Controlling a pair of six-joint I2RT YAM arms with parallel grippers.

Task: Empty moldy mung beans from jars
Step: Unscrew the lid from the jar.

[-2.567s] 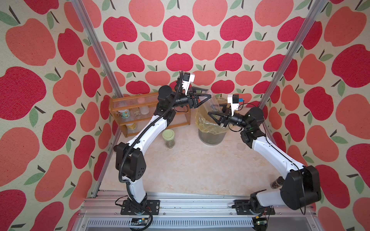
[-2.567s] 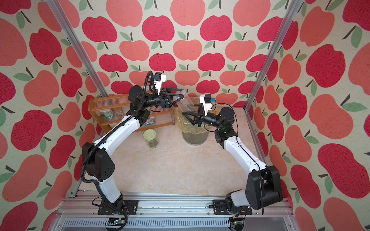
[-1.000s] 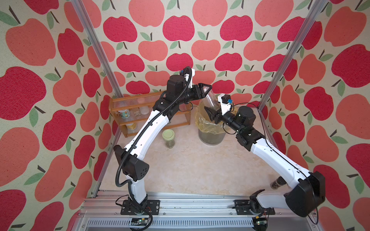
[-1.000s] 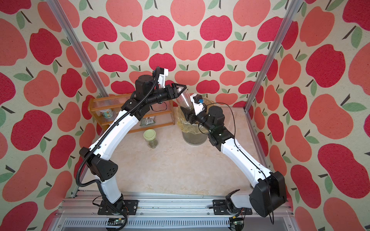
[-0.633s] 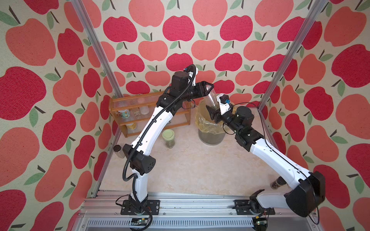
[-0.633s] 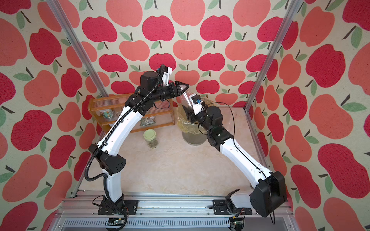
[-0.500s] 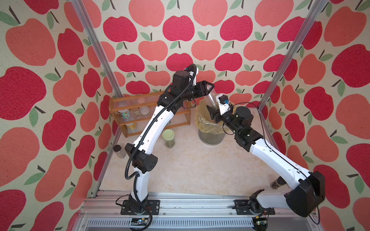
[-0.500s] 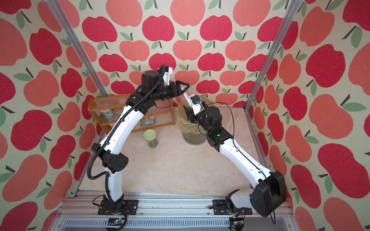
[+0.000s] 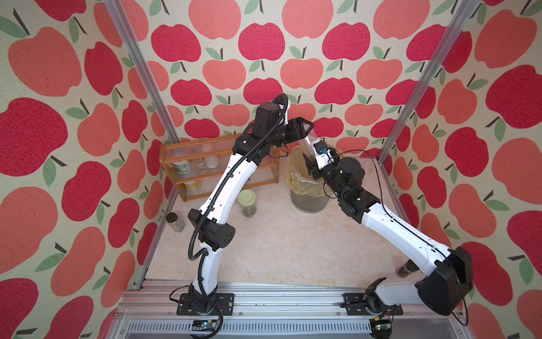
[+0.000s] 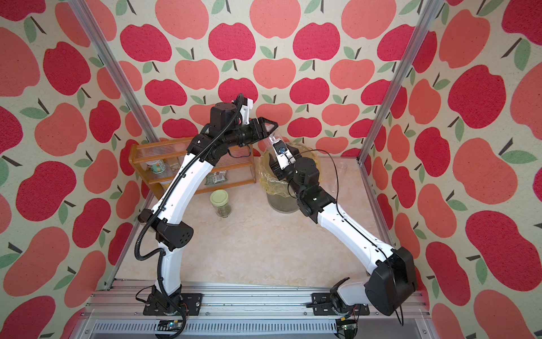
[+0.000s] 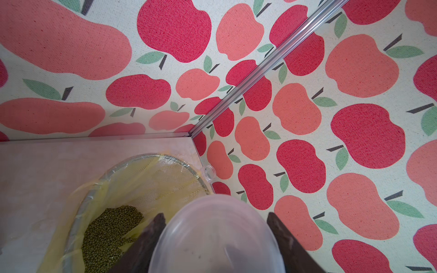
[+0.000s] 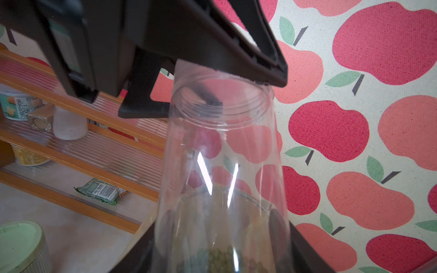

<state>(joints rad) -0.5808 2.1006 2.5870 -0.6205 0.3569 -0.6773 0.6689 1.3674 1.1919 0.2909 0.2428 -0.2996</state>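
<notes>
The tall slim clear jar (image 9: 307, 143) (image 12: 222, 153) leans over the lined bin (image 9: 296, 179). My right gripper (image 12: 221, 219) is shut on its lower body, where a few mung beans (image 12: 220, 257) lie inside. My left gripper (image 11: 215, 214) (image 9: 309, 132) is shut on the jar's translucent round lid (image 11: 217, 236) at the mouth. I cannot tell whether the lid is still screwed on. More mung beans (image 11: 111, 231) lie inside the bin's yellow liner. The squat jar with the pale green lid (image 9: 247, 202) (image 12: 19, 241) stands on the table with beans in it.
A wooden rack (image 9: 220, 173) with tubs and a green packet (image 12: 99, 189) stands against the back wall, left of the bin. A small dark-capped jar (image 9: 175, 222) sits by the left post. Small clear pieces (image 10: 340, 167) lie in the back right corner. Another dark jar (image 9: 406, 268) shows under my right arm.
The left arm's elbow has swung toward the middle while its gripper stayed at the jar's mouth. The right arm and the tall jar have shifted and turned.
</notes>
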